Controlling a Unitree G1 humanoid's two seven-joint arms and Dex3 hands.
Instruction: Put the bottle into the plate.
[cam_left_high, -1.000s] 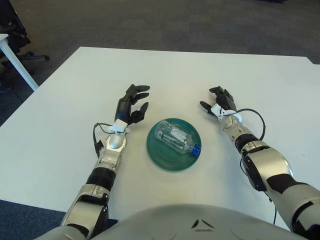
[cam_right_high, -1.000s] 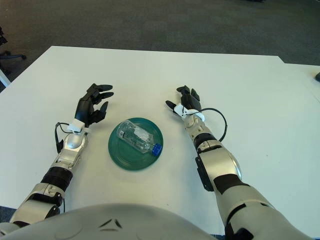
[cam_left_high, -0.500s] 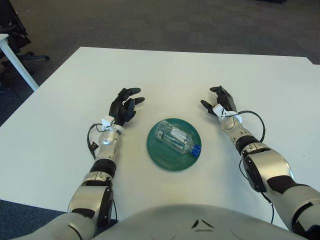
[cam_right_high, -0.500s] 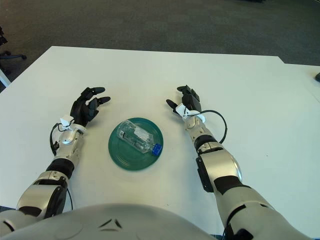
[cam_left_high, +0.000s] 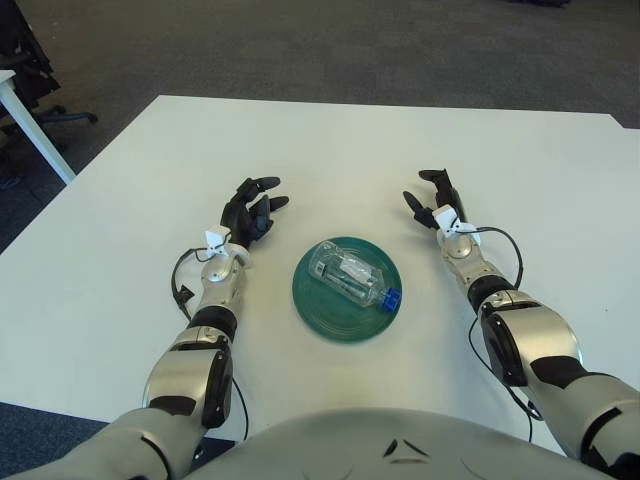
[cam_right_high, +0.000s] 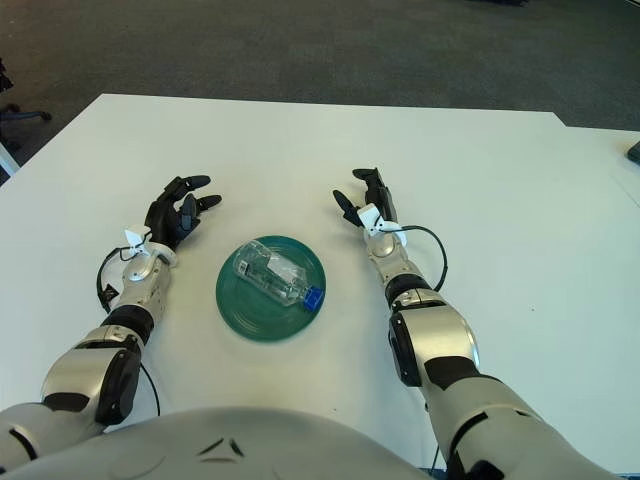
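A clear plastic bottle with a blue cap lies on its side inside the dark green plate at the table's middle front. My left hand hovers over the table to the left of the plate, fingers spread and empty. My right hand rests to the right of the plate, fingers open and empty. Neither hand touches the bottle or the plate.
The white table stretches well beyond the plate on all sides. Another white table's leg and an office chair base stand on the dark carpet at far left.
My left hand has pulled back and to the left, away from the plate, and now hovers lower over the table. My right hand has shifted slightly. The bottle has stayed in the plate.
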